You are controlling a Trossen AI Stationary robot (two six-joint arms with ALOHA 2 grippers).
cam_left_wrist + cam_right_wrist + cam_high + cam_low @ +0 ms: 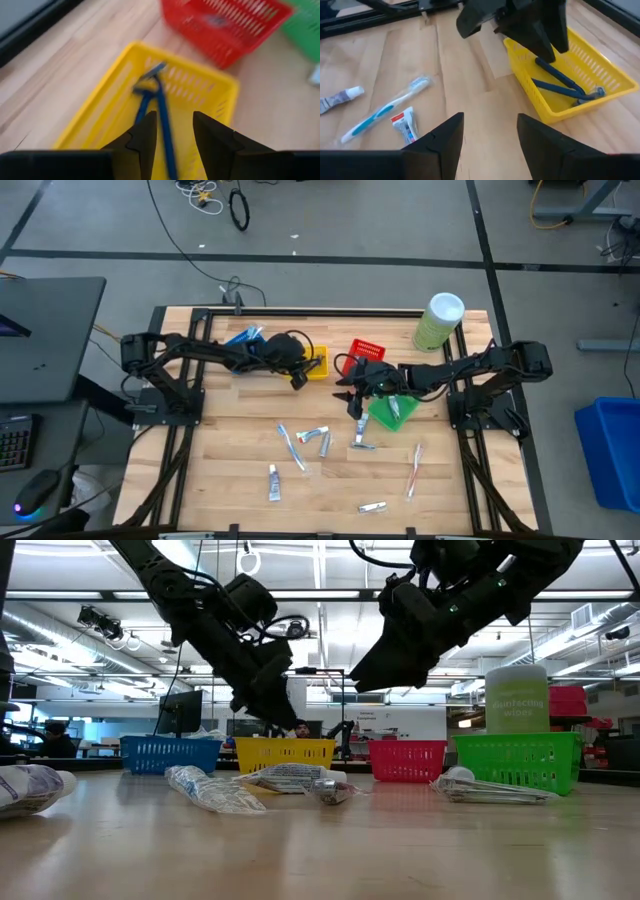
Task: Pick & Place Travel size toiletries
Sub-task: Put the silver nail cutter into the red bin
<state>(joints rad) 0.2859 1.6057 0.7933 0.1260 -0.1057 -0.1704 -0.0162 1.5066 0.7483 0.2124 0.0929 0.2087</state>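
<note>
Both sets of jaws stand apart with nothing clamped between them.

From above, the left gripper hangs over the yellow bin at the back middle of the table, and the right gripper hovers between the red bin and the green bin. The loose toiletries lie on the bare wood nearer the front: a wrapped toothbrush, a small tube beside it, another tube further forward, and a pale toothbrush off to the right. A tall canister stands at the back right corner.

At table height, the left arm reaches down above the yellow bin, the blue bin sits to one side, and wrapped items lie in front.

Past the left wrist's fingers, a blue razor shows just ahead of the parted tips, over the inside of the yellow bin; it is blurred, and I cannot tell whether it has settled there.

From the right wrist, two blue razors lie in the yellow bin under the left gripper, while a toothbrush and two tubes rest on the wood well apart from it.
</note>
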